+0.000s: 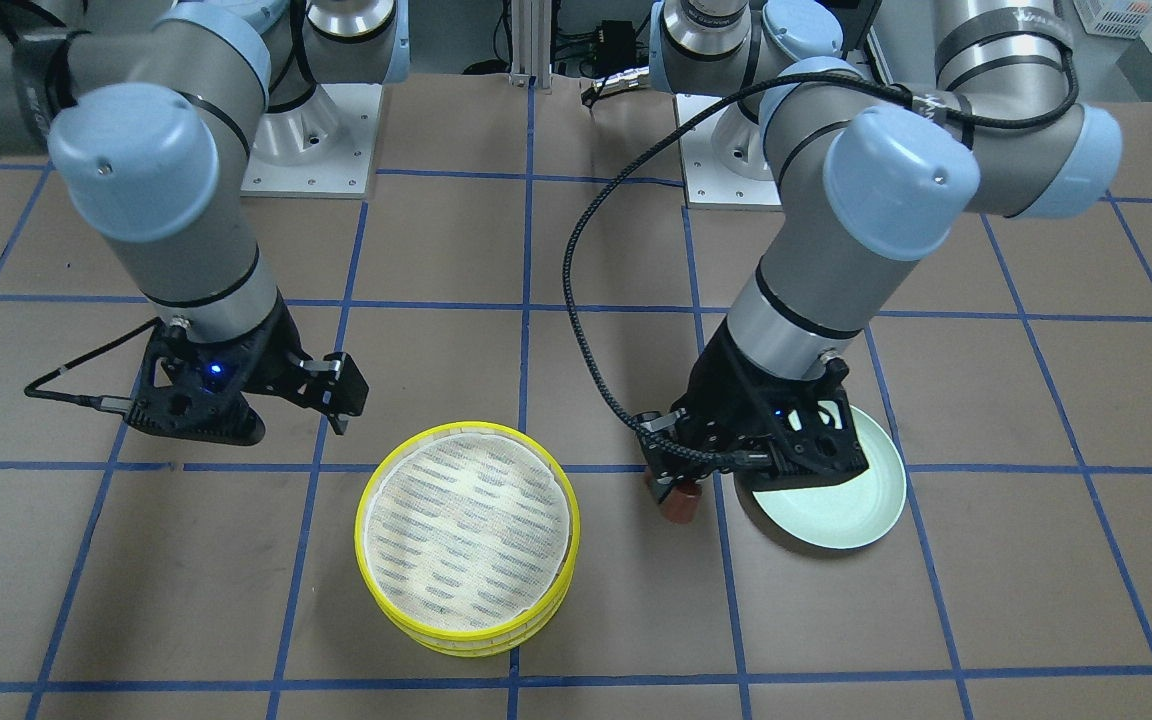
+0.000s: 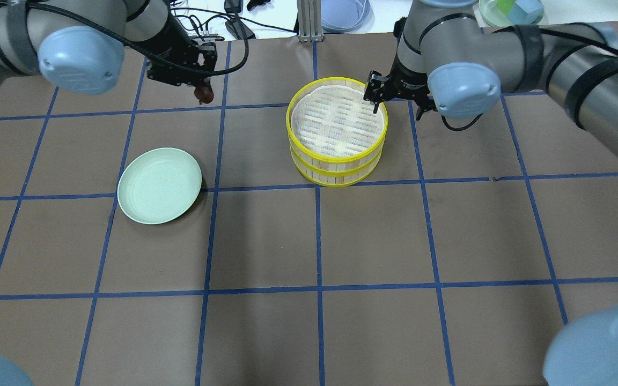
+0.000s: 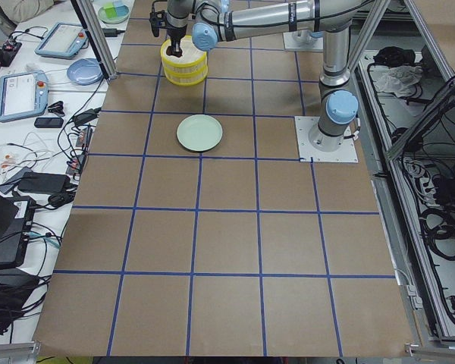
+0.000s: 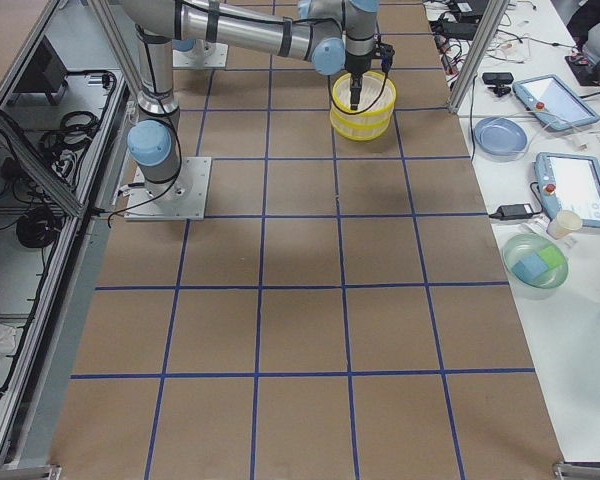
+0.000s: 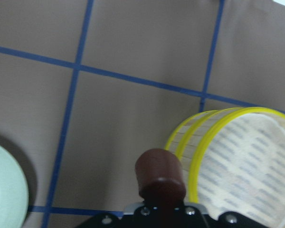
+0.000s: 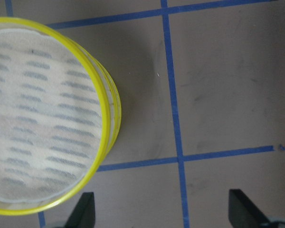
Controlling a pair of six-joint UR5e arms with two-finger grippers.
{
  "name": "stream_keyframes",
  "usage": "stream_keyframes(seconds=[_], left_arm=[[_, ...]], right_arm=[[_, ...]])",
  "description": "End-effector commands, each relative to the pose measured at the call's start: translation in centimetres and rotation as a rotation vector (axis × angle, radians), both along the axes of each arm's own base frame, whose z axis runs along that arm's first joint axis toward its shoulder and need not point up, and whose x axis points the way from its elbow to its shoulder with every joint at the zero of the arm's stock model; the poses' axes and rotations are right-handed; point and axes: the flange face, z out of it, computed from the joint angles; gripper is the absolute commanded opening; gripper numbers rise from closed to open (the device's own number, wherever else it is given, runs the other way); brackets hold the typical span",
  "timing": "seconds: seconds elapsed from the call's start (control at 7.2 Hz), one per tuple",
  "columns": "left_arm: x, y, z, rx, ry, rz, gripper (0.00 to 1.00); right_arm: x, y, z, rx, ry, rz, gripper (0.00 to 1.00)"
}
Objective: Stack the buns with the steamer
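The steamer (image 2: 336, 158) stands as two yellow-rimmed tiers stacked one on the other; its top mesh floor is bare. It also shows in the front view (image 1: 456, 628) and in both wrist views (image 5: 194, 161) (image 6: 104, 109). My left gripper (image 2: 204, 90) is shut on the dark reddish-brown bun (image 2: 204, 95) (image 1: 678, 505) (image 5: 159, 171) and holds it above the table, between the plate and the steamer. My right gripper (image 2: 374, 102) (image 1: 338, 395) is open and empty, raised beside the steamer's rim. The cream-yellow bun is out of view.
The pale green plate (image 2: 160, 185) (image 1: 851, 510) lies empty on the brown table with its blue tape grid, on my left side. The left arm's black cable (image 1: 576, 260) loops above the table near the steamer.
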Motion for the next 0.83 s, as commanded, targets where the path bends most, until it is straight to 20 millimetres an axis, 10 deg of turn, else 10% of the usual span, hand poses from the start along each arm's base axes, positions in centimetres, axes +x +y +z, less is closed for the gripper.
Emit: stream_keyframes(seconds=[0.0, 0.56, 0.69], left_arm=[[-6.6, 0.5, -3.2, 0.002, 0.051, 0.001, 0.0], [-9.3, -1.4, -9.1, 0.002, 0.141, -0.023, 0.11], [-9.3, -1.5, -9.5, 0.008, 0.139, -0.021, 0.69]], right_arm=[[-1.6, 3.9, 6.5, -0.046, 0.002, 0.051, 1.0], [-1.3, 6.9, 8.9, -0.019, -0.031, 0.038, 1.0], [-1.4, 6.9, 9.0, -0.022, -0.025, 0.038, 1.0]])
